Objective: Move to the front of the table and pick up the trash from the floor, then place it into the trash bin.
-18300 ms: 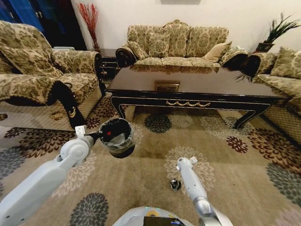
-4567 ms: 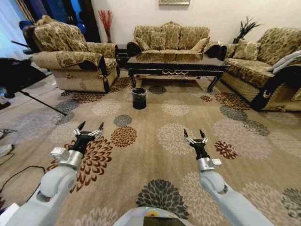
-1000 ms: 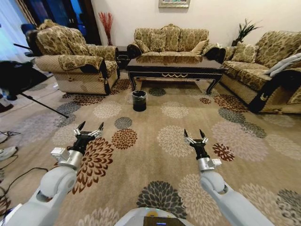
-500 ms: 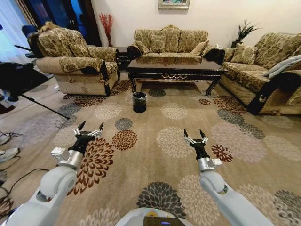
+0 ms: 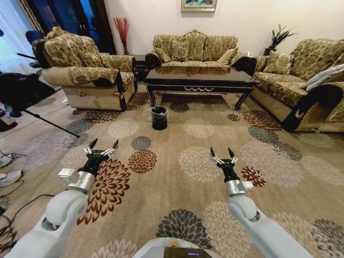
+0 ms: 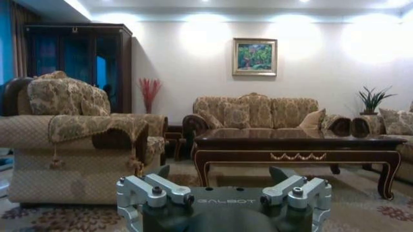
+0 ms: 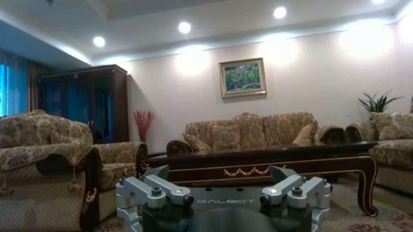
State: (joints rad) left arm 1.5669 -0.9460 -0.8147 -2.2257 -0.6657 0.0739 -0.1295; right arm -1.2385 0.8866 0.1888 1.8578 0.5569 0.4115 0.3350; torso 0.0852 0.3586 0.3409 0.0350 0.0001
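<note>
Both end effectors hang over the flowered carpet with fingers spread wide and nothing in them, the left end effector and the right end effector level with each other and well apart. Far ahead, the bin stands on the carpet just before the left end of the table, whose tabletop lies among the sofas.

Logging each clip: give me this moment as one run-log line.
left gripper: open, empty, raised | right gripper: open, empty, raised | trash bin: on carpet before table | robot: far from both
</note>
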